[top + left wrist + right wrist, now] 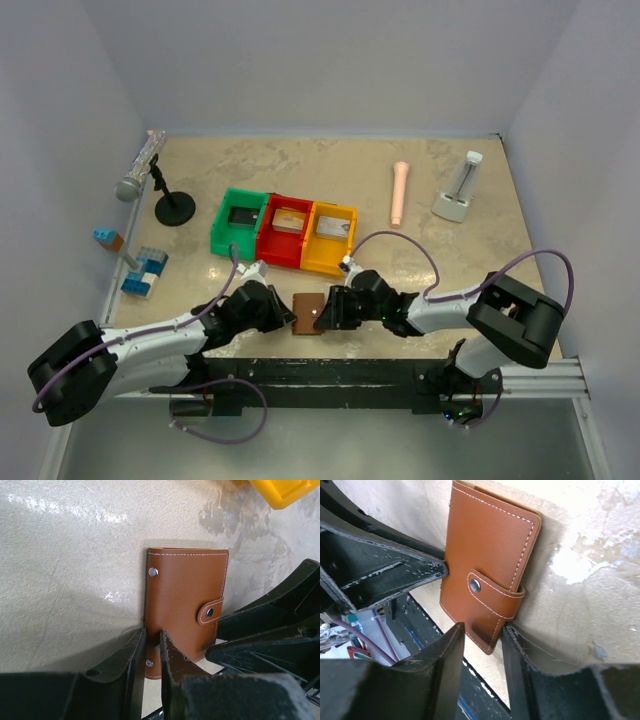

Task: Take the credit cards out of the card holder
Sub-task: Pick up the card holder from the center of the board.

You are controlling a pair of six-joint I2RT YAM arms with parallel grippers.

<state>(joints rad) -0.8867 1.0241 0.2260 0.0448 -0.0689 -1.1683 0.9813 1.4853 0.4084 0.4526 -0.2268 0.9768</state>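
The card holder is a brown leather wallet lying flat near the table's front edge, closed by its snap strap. No credit cards show; they are hidden inside it. My left gripper comes in from the left. In the left wrist view its jaws pinch the near edge of the card holder. My right gripper reaches in from the right. Its fingers straddle a corner of the card holder below the strap, one fingertip against the edge and a gap at the other.
Green, red and yellow bins stand in a row just behind the holder. A microphone stand and blue blocks are at the left. A pink cylinder and a white holder stand at the back right.
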